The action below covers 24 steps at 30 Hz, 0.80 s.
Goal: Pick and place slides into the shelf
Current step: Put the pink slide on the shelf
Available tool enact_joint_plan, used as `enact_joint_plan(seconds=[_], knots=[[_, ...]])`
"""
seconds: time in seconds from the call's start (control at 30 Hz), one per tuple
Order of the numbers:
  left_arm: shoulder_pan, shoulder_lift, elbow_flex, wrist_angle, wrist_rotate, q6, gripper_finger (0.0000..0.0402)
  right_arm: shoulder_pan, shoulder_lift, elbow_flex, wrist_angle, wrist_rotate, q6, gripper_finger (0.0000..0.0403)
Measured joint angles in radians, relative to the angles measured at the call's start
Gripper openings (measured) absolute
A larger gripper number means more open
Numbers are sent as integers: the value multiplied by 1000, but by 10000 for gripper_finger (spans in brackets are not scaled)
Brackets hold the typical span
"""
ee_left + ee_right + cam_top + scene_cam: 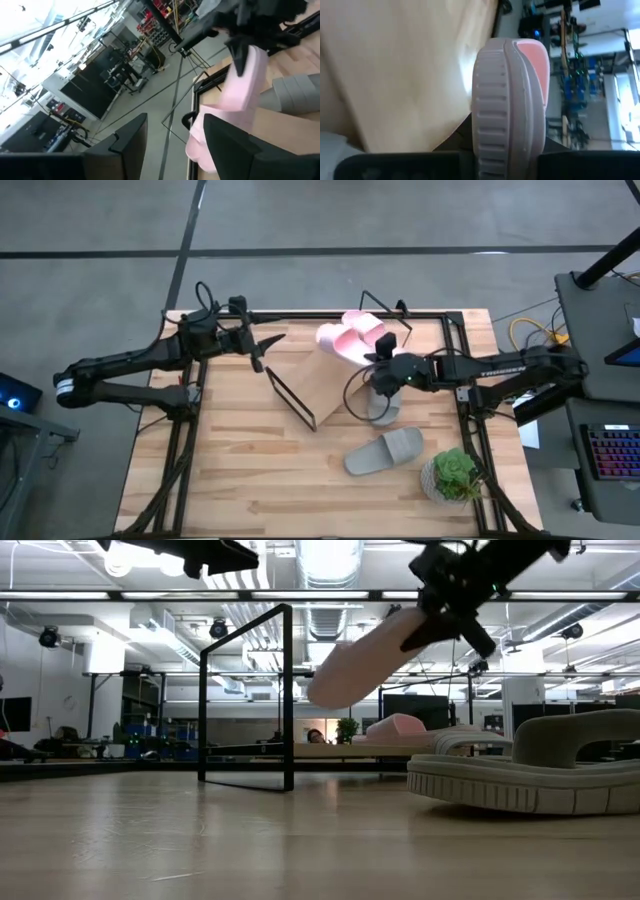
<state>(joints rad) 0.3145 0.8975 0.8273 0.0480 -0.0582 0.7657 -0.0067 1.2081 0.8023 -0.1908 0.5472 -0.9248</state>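
Now I've got my right gripper (382, 366) clenched on a pink slide (365, 658), lifted clear so it can go on the shelf (325, 385); left gripper (268, 350) waits open.

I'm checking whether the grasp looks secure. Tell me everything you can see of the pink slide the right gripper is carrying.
The pink slide is pale pink soft-looking foam with a ribbed, paler sole edge, seen edge-on in the right wrist view. The right gripper is shut on one end of it; the rest hangs free and slants downward in the low view. It is lifted off the table, over the far end of the shelf, near a second pink slide lying there. Nothing but the gripper visibly touches it.
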Motion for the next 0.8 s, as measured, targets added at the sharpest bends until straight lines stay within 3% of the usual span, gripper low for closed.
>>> enact_joint_plan(seconds=[0.4,0.8], knots=[[0,29,-33,56,-1,-23,179,-29,31,-141,100,-17,49,50],[0,65,-33,76,-1,-22,179,-114,130,-157,116,-137,49,49]])
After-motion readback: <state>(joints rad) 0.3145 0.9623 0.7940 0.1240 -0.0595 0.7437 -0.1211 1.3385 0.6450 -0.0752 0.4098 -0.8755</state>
